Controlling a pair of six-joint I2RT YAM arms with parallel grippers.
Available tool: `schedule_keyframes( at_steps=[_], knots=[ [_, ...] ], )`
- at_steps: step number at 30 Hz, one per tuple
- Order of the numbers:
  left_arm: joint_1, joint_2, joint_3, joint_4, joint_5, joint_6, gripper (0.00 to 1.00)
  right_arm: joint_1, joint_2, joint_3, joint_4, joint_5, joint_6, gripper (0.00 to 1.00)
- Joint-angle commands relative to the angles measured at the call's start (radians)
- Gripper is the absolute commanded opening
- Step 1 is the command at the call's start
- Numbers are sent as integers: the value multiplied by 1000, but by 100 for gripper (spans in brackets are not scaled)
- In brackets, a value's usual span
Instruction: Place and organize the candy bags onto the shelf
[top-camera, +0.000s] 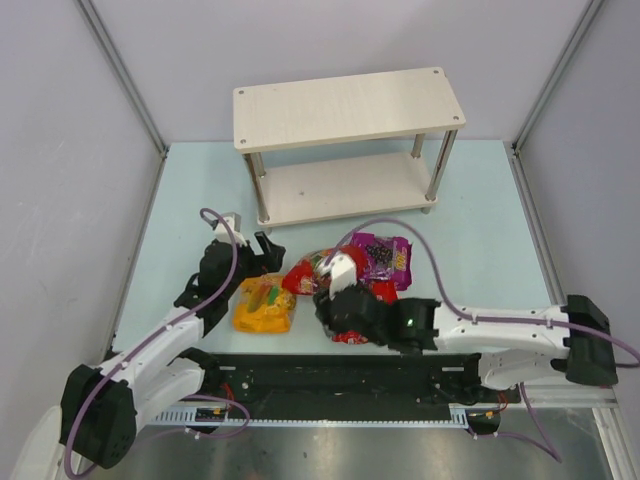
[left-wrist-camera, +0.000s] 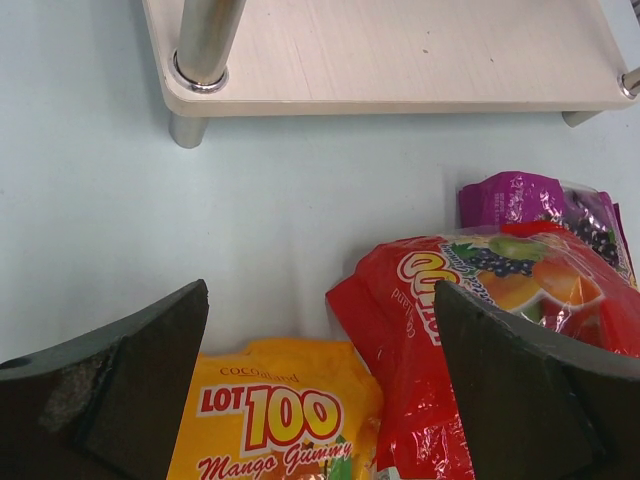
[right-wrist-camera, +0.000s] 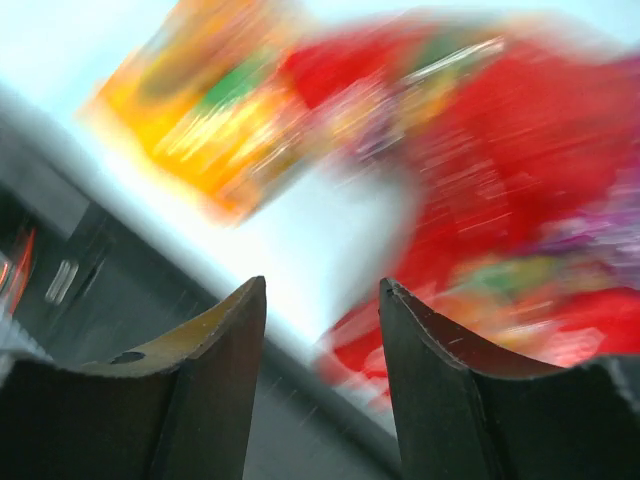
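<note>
So, the left gripper (left-wrist-camera: 320, 292) hangs wide open, probably to straddle a pouch. The orange bag (left-wrist-camera: 270, 410) sits right beneath it, the red bag (left-wrist-camera: 450, 300) beside one finger, and the shelf (left-wrist-camera: 400, 50) just ahead has nothing on it yet. The right gripper (right-wrist-camera: 322, 290) is parted and empty, with blurry pouches just past its tips.

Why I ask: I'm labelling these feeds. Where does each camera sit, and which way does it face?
Top external: above and behind the bases, looking down on the shelf, the orange-yellow bag and others; both arms show.
Left wrist: on the left arm, facing the shelf's lower board over that bag and a red bag; open fingers of the left gripper show.
Right wrist: blurred, looking down past the right gripper, fingers parted, at bags.
Shared: orange-yellow bag, seemingly all three.
</note>
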Motion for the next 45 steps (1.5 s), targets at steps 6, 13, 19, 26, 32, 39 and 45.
schedule_keyframes(
  at_steps=[6,13,19,26,32,39,45],
  knots=[
    [-6,-77,29,-52,33,-39,100,-595,-88,-46,219,-218,-72,61],
    [-108,-119,47,-104,100,-89,99,-799,117,-17,337,-522,-58,66],
    [-452,-136,72,-171,-115,-189,99,-840,212,-15,397,-598,-62,66],
    [-629,-235,32,-260,-253,-333,76,-866,330,35,451,-688,-61,61],
    [-630,-147,-9,-211,-261,-363,56,-866,394,66,450,-757,-69,32],
    [-629,60,69,-243,-293,-389,45,-819,339,66,335,-770,-140,16],
    [-586,72,63,-297,-322,-445,34,-785,246,45,232,-771,-173,14]
  ],
)
